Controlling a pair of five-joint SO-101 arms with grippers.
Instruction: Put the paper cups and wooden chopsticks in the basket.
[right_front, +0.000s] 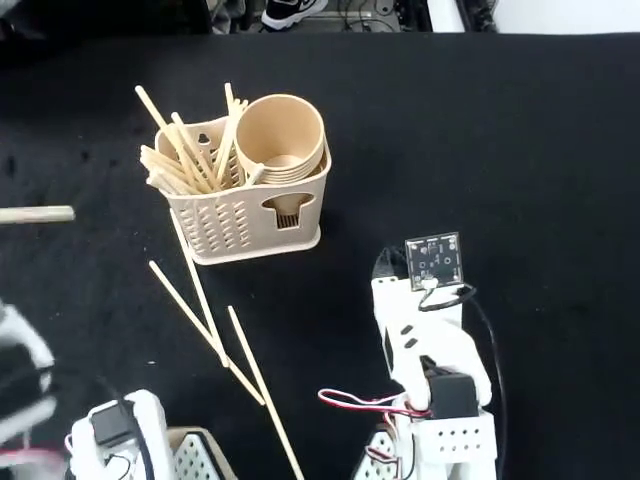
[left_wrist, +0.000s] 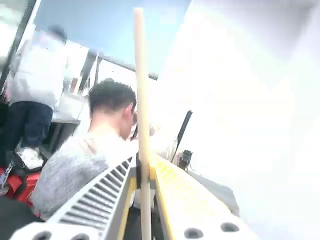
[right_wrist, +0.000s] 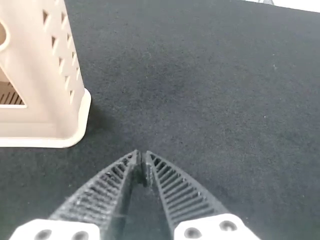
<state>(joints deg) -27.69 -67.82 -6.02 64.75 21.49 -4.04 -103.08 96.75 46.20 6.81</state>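
Note:
The beige slotted basket stands on the black table, holding stacked paper cups and several wooden chopsticks. Three more chopsticks lie in front of it: one leaning by its corner, one crossing that, one nearer the front. My left gripper is shut on a chopstick and is raised, pointing into the room. That stick's end pokes in at the left edge. My right gripper is shut and empty, low over the table to the right of the basket.
The right arm's body with its red wires fills the front right. Part of the left arm sits at the front left corner. Bare black cloth stretches right of and behind the basket.

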